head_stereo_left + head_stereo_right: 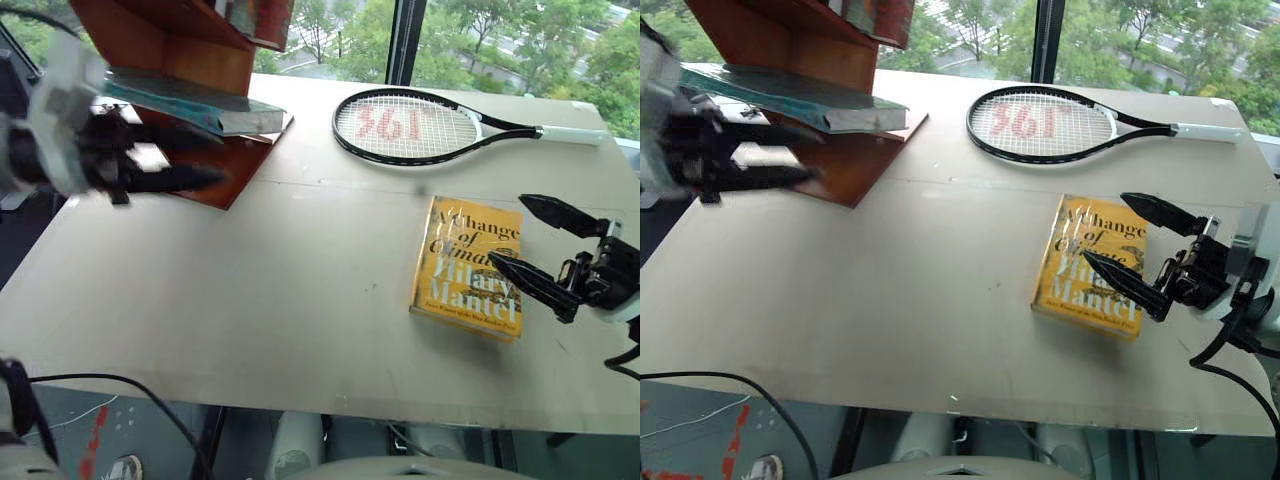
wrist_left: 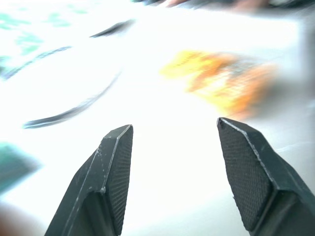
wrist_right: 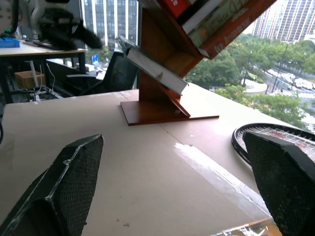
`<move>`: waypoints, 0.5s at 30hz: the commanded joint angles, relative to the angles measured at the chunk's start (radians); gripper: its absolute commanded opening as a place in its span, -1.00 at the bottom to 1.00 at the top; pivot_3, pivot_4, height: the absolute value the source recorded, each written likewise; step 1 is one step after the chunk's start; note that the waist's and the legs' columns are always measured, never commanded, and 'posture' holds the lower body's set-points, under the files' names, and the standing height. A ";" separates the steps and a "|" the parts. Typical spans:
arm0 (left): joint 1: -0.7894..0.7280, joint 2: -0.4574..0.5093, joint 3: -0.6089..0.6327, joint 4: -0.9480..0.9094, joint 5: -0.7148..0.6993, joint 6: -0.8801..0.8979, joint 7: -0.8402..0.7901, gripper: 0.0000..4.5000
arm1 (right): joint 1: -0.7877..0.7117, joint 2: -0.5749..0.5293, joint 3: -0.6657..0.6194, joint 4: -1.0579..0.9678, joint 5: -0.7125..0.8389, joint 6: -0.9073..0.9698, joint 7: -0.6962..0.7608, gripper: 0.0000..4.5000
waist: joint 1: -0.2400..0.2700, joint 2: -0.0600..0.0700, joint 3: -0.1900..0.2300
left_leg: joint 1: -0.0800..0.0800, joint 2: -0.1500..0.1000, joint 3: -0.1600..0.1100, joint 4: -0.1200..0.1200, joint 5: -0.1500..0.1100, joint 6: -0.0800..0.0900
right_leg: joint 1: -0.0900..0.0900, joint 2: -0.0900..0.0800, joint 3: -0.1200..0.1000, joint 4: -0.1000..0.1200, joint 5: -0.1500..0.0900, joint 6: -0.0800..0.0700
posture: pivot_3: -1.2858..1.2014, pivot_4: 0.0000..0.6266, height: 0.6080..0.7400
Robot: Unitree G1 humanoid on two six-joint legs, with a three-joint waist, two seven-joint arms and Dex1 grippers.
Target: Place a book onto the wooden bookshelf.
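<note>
**Book on shelf, pincers empty**

The book (image 1: 195,105) lies on a slanted board of the bookshelf (image 1: 170,45), upper left. The left pincer (image 1: 205,155), parted and empty, sits beside it. The right pincer (image 1: 535,240), lower right, gapes wide, empty.

Bright, even daylight enters through the windows (image 1: 480,40) behind the table (image 1: 250,300), leaving soft, faint shadows and a pale sheen on its surface. The left gripper (image 1: 185,160) is smeared by motion blur in the head views, and the left wrist view is heavily blurred and washed out to near white, with only its own fingers (image 2: 113,167) sharp. The right wrist view is crisp, with glare along a strip of tape (image 3: 211,172).
</note>
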 commanded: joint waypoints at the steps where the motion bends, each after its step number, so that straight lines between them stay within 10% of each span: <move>1: 0.210 -0.138 0.156 -0.270 -0.183 0.151 0.256 0.22 | -0.001 -0.014 -0.044 -0.037 0.065 0.003 -0.008 1.00 | 0.004 0.007 -0.001 | 0.003 0.002 0.000 -0.001 0.000 0.000 | 0.002 0.002 0.000 0.000 0.000 0.000 | 0.03 -0.52 0.99; 7: 0.419 -0.457 -0.002 -0.392 0.060 -0.072 0.524 0.22 | 0.036 -0.014 -0.056 -0.042 0.056 -0.003 -0.030 1.00 | 0.020 0.005 -0.003 | 0.016 0.000 0.003 -0.003 0.000 0.000 | 0.014 0.001 0.003 -0.002 -0.002 -0.006 | 0.03 -0.52 0.99; 15: 0.601 -0.502 -0.034 -0.242 0.280 -0.340 0.490 0.22 | 0.254 -0.019 -0.152 0.065 -0.110 -0.038 0.036 1.00 | 0.030 0.006 -0.005 | 0.014 -0.001 0.006 -0.007 -0.001 0.000 | 0.011 0.001 0.005 -0.005 -0.002 -0.006 | 0.03 -0.52 0.99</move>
